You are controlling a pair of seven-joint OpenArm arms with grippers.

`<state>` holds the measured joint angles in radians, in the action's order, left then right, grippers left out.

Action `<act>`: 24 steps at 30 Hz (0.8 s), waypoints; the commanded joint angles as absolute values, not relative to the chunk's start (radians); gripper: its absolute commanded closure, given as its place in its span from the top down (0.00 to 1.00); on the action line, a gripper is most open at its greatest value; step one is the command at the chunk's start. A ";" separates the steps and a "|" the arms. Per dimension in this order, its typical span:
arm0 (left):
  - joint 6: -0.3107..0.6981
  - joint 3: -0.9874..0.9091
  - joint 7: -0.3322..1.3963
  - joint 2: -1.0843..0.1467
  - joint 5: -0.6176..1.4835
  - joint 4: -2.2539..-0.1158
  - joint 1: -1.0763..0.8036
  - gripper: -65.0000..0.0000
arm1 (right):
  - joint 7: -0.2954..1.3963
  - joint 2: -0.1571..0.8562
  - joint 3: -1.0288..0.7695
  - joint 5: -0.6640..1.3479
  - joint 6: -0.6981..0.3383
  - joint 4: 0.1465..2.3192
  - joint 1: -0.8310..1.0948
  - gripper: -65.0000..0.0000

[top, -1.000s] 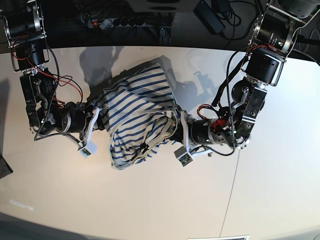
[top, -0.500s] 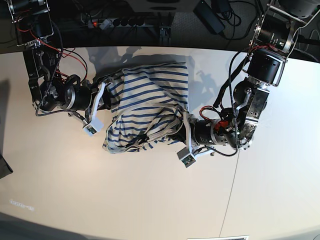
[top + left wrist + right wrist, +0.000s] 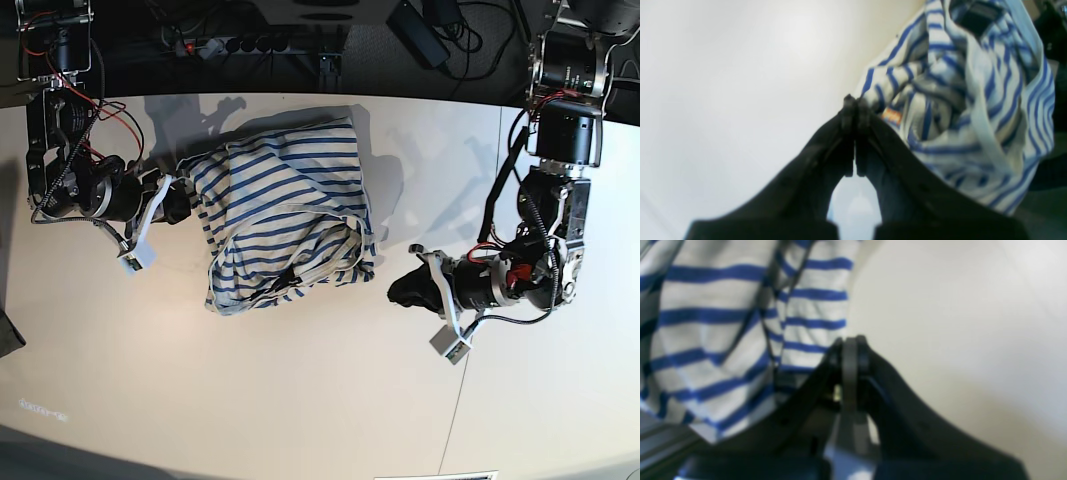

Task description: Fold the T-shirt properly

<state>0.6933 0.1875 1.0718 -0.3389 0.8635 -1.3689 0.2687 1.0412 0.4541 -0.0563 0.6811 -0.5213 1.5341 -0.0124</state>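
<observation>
We note: T-shirt [image 3: 285, 225] soft, rumpled striped cloth | tabletop [image 3: 300, 400] smooth, matt, off-white | fingers [image 3: 853, 140] matt black plastic.

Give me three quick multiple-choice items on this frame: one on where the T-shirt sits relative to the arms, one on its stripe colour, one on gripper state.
1. Where does the T-shirt lie in the base view?
A. On the table between the two arms
B. Hanging off the table's near edge
C. Lifted clear of the table by both grippers

2. What colour are the shirt's stripes?
A. Red
B. Blue
C. Green

3. What is the state of the left gripper?
A. Open wide over the shirt
B. Shut on a sleeve
C. Shut, holding nothing, apart from the shirt

Answers: 1 A, the crumpled shirt rests on the table with the right gripper at its edge on one side and the left gripper off the other. 2 B, both wrist views show blue stripes on cream-white cloth. 3 C, the left wrist view shows the jaws together with no cloth between them, and the base view shows bare table between gripper and shirt.
</observation>
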 commanded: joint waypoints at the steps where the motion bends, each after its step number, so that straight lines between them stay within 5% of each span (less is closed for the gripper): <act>1: 0.698 0.181 1.055 -0.368 0.895 -1.416 0.273 0.00 | 1.031 0.471 -0.080 0.705 -0.547 1.559 -0.007 0.00; 11: 0.698 0.126 1.056 -0.514 0.906 -1.694 0.035 0.00 | 1.033 0.474 -0.226 0.728 -0.550 1.648 0.154 0.00; 24: 0.698 -0.191 1.081 -0.566 0.942 -1.801 -0.435 0.00 | 1.047 0.490 -0.498 0.801 -0.554 1.810 0.632 0.00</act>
